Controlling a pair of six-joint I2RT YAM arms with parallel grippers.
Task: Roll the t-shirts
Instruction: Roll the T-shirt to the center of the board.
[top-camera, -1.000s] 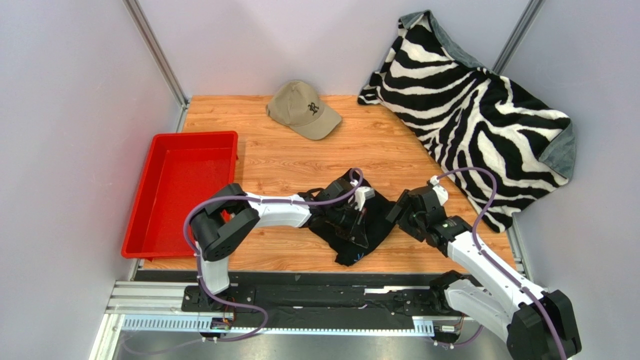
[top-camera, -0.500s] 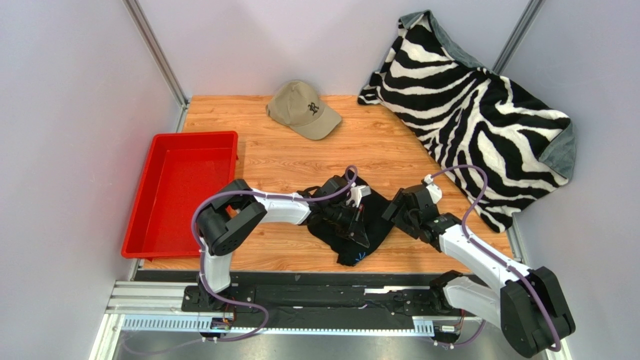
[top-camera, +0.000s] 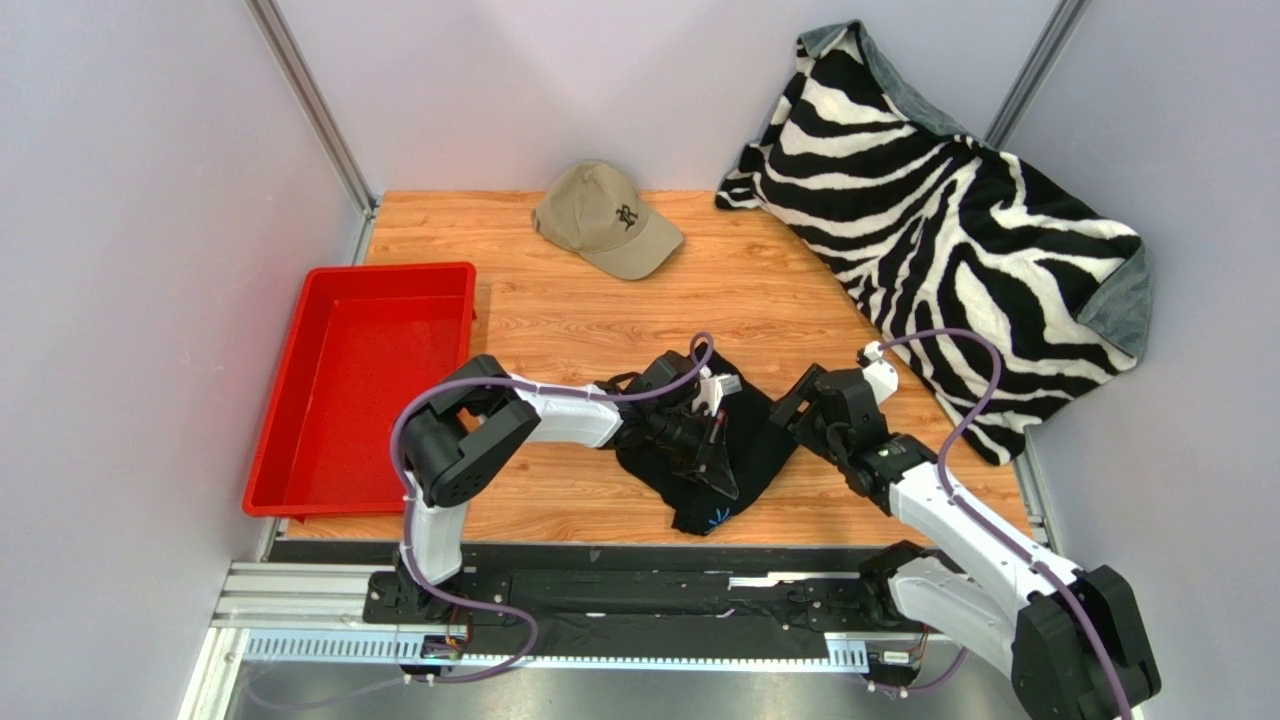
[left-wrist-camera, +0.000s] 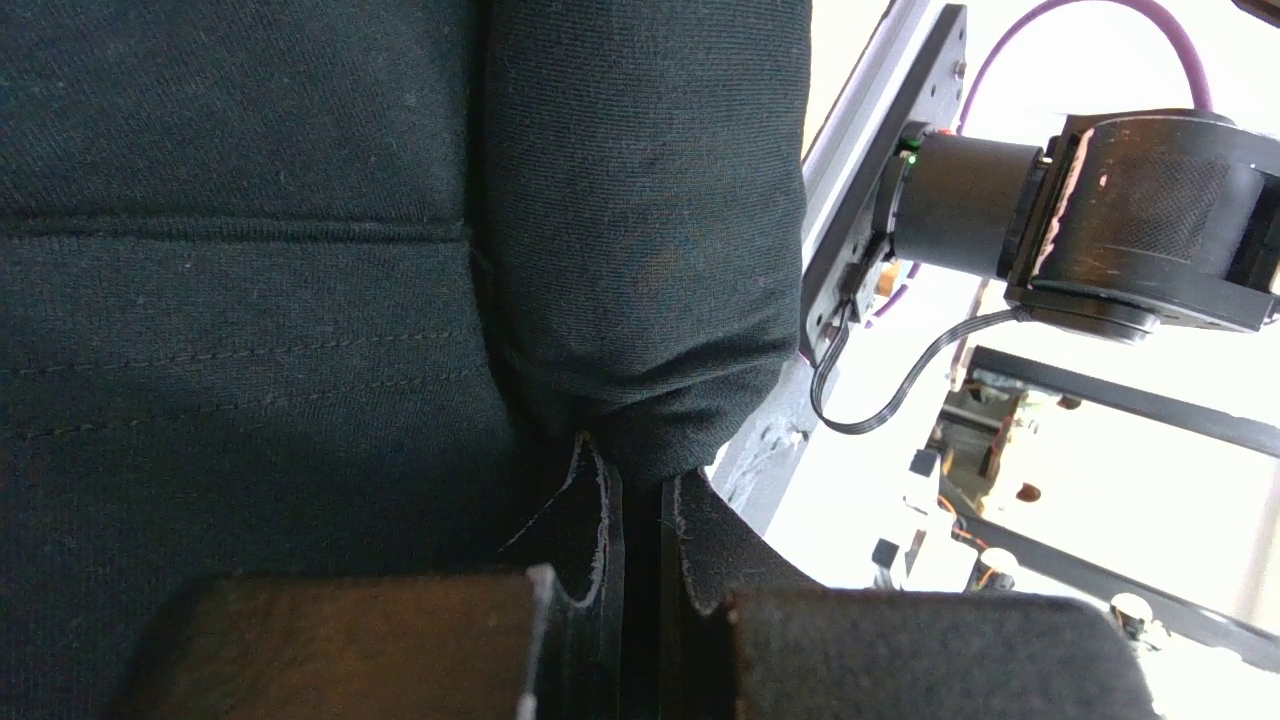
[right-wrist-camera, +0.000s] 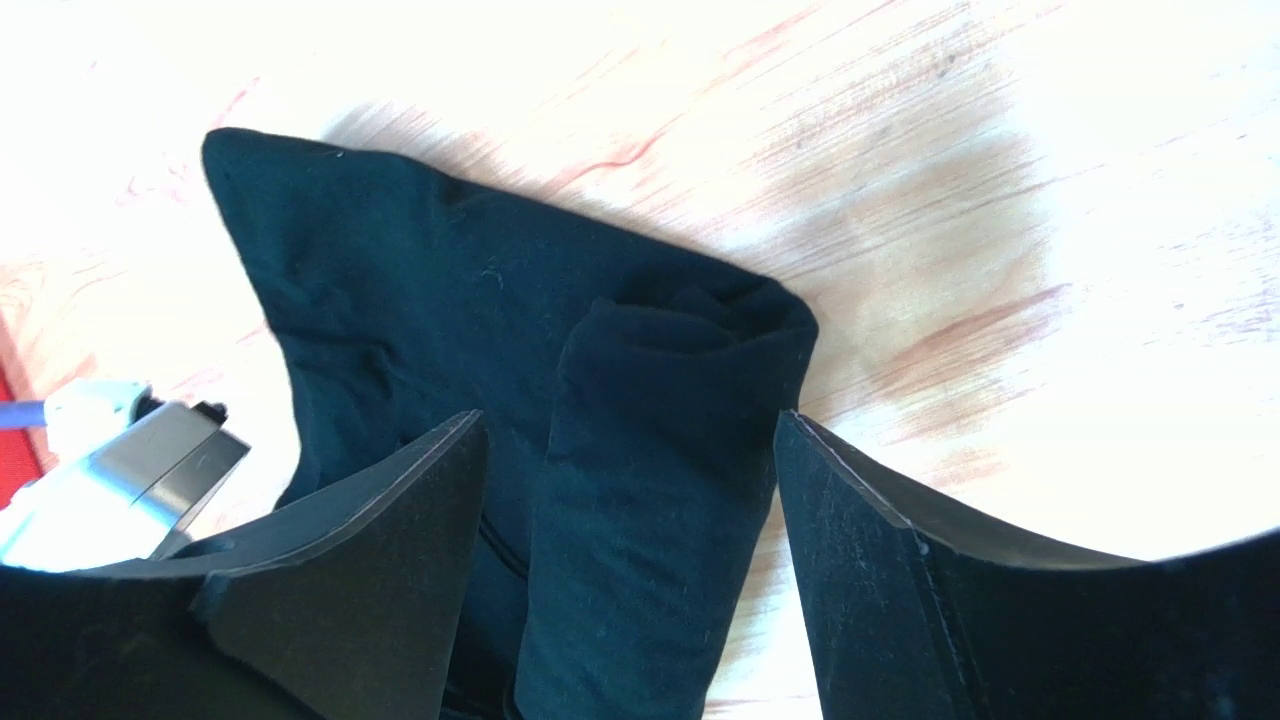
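The black t-shirt (top-camera: 694, 500) lies bunched near the table's front middle, with one edge rolled into a thick tube (right-wrist-camera: 661, 450). My left gripper (top-camera: 721, 447) lies across the shirt. In the left wrist view its fingertips (left-wrist-camera: 601, 495) are pinched together on the fabric at the end of the roll (left-wrist-camera: 646, 270). My right gripper (top-camera: 784, 417) is at the shirt's right edge. In the right wrist view it is open (right-wrist-camera: 628, 435), with one jaw on either side of the rolled tube and not closed on it.
A red tray (top-camera: 388, 273) stands at the left. A tan cap (top-camera: 609, 221) sits at the back middle. A zebra-striped blanket (top-camera: 962, 225) covers the back right corner. The metal rail (top-camera: 601, 600) runs along the near edge.
My right gripper has moved slightly forward at the shirt's right edge and over the roll. My left arm has shifted slightly on the shirt.
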